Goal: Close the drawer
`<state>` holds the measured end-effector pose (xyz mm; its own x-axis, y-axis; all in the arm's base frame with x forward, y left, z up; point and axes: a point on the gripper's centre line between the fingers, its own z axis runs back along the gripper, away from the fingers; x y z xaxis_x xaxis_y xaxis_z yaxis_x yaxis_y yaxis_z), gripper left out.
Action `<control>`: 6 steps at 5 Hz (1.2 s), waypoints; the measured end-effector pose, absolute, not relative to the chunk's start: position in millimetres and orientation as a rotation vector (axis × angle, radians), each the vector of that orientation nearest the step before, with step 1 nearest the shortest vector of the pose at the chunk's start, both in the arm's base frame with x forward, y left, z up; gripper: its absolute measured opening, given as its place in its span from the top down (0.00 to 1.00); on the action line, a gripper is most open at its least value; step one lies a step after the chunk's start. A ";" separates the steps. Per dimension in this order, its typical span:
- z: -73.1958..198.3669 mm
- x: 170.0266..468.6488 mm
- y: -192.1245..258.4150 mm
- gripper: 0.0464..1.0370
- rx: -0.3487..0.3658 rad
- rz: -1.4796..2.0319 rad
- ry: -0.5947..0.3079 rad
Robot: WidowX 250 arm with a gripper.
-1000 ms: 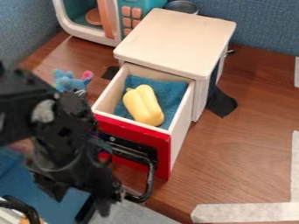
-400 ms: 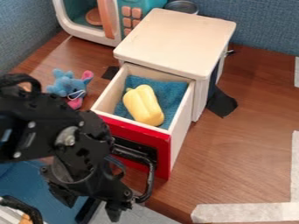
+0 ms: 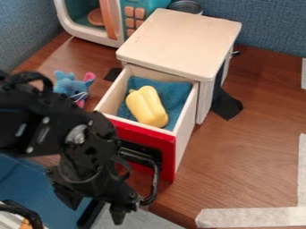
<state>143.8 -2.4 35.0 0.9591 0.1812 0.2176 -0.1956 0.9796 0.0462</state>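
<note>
The black gripper [image 3: 94, 208] hangs at the lower left, in front of the drawer, its two fingers spread apart with nothing visible between them. A small white cabinet has its drawer [image 3: 147, 139] pulled well out toward the lower left. The drawer's front is red with a black handle [image 3: 156, 181], whose lower end is right beside the gripper; whether they touch I cannot tell. Inside the drawer a yellow pepper-like toy [image 3: 146, 107] lies on a blue cloth [image 3: 176, 96]. The arm hides the left part of the drawer front.
Behind the drawer stands the cabinet body [image 3: 182, 40], with a toy microwave [image 3: 125, 18] at its back left. A blue and pink plush toy [image 3: 71, 85] sits left of the drawer, close to the arm. White tape [image 3: 251, 217] marks the table at lower right.
The arm and gripper have shifted rightward, along the drawer front. The red front sits very slightly closer to the cabinet. The plush toy is less covered than in the oldest frame.
</note>
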 end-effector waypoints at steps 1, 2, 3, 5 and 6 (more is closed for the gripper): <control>36.2 151.6 0.3 0.04 0.071 0.195 -0.229; 38.7 160.9 1.8 0.04 0.071 0.205 -0.237; 35.7 164.0 3.2 0.04 0.084 0.193 -0.225; 30.6 179.7 5.8 0.04 0.103 0.210 -0.233; 31.0 185.4 5.4 0.04 0.103 0.210 -0.236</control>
